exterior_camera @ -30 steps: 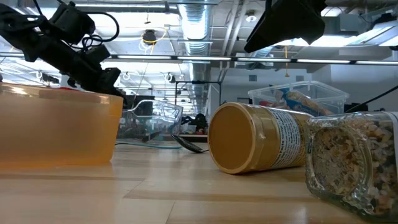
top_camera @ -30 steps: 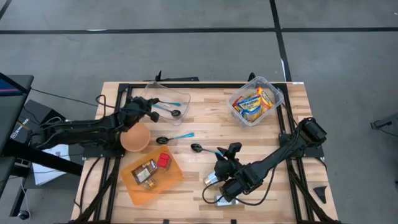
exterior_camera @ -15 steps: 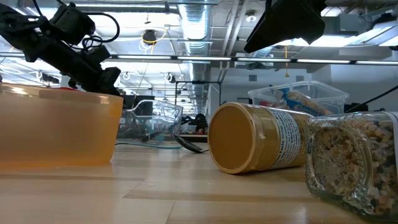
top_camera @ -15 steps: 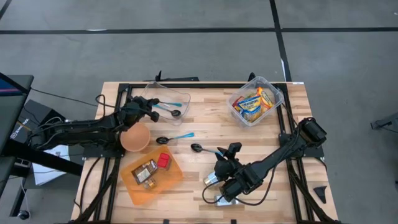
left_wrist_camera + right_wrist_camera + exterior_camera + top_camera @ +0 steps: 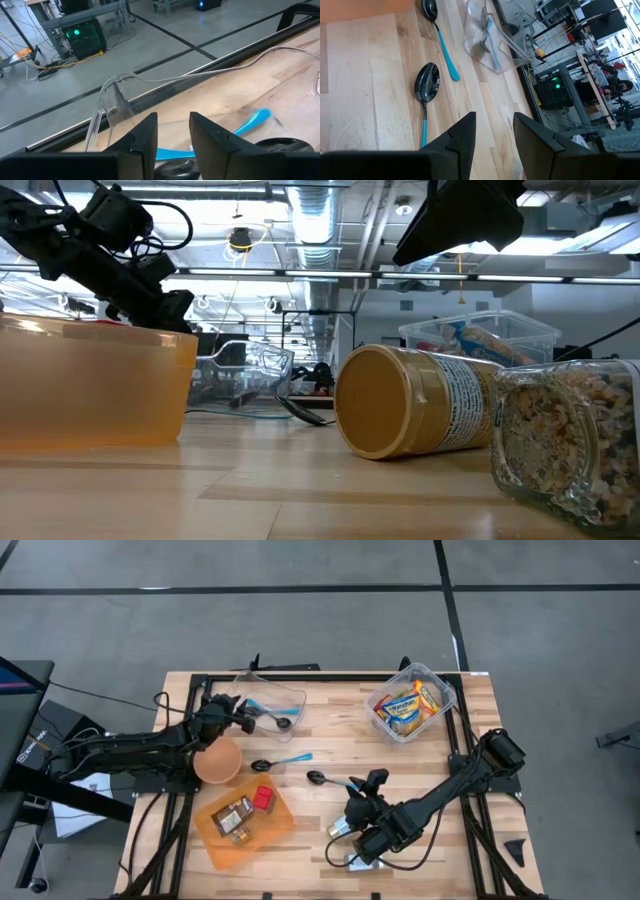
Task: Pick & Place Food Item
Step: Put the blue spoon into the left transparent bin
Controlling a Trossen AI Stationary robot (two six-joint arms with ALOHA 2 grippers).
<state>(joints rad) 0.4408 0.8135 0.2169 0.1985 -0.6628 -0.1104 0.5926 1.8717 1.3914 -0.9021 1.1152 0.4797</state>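
Note:
My left gripper (image 5: 243, 718) hangs over the left end of a clear plastic container (image 5: 270, 702) at the far left. Its fingers (image 5: 145, 135) stand a little apart and hold nothing. Blue-handled spoons (image 5: 250, 121) lie inside the container, under the gripper. An orange tray (image 5: 215, 840) at the near left holds small wrapped food items (image 5: 236, 814). A clear bin of snack packets (image 5: 408, 705) stands at the far right. My right gripper (image 5: 375, 778) is held up in the air near the table's middle, slightly open and empty (image 5: 495, 132).
An orange bowl (image 5: 218, 761) sits beside my left arm. Two blue-handled spoons (image 5: 281, 762) (image 5: 328, 779) lie on the table's middle. A peanut butter jar (image 5: 420, 415) lies on its side and a grain-filled jar (image 5: 570, 438) is at the near edge, under my right arm.
My left gripper has stayed in about the same place over the clear container. Its finger gap has widened.

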